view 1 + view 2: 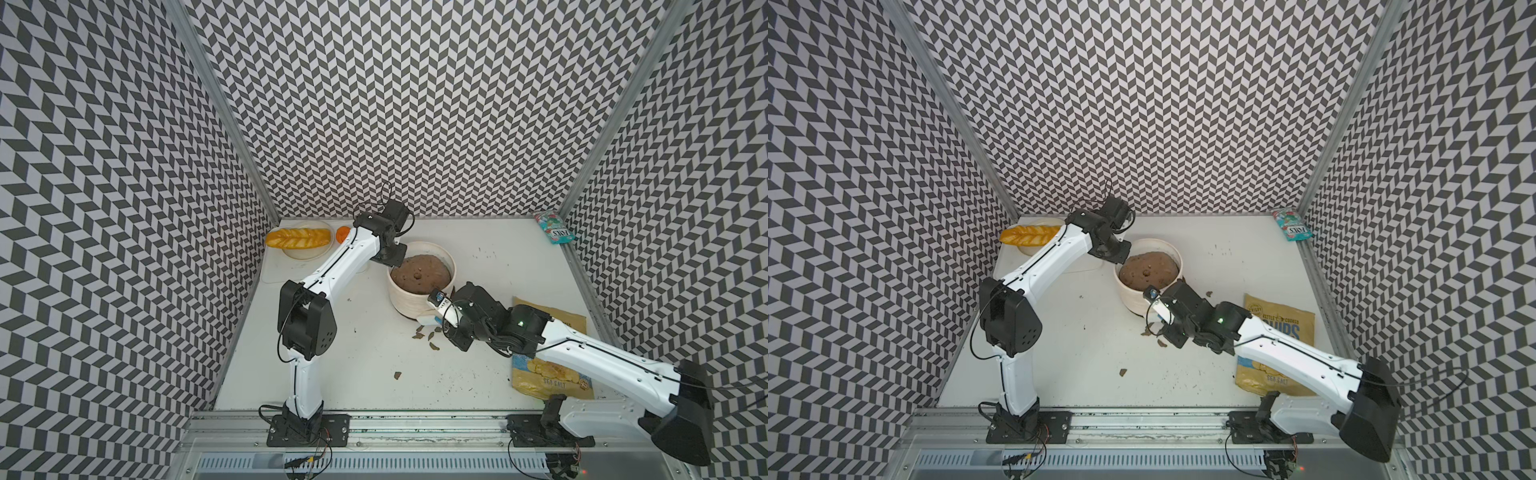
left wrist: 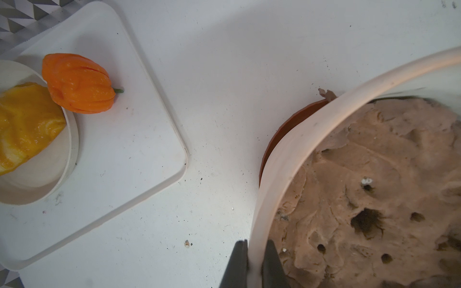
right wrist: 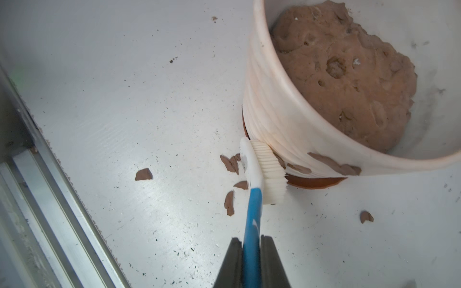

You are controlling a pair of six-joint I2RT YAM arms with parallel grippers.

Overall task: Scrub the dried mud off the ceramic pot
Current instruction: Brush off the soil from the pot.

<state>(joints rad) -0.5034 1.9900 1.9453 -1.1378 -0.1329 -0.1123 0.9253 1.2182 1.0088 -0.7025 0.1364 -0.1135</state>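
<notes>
A tan-yellow crinkled chip bag at the right of the frame reads "KETTLE COOKED" above large blue "CHIPS" in a top view, and "SEA SALT" near its lower edge in both top views. A teal-and-red foil packet at upper right carries a white label, upside down, seemingly "FOX'S".

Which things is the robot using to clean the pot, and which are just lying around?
For the job:
pot
dried mud stuck on its wall
brush
left tool, pinching the pot's rim
right tool, holding the brush

Just lying about:
bag of chips
bread
orange pepper
sweets packet
</notes>
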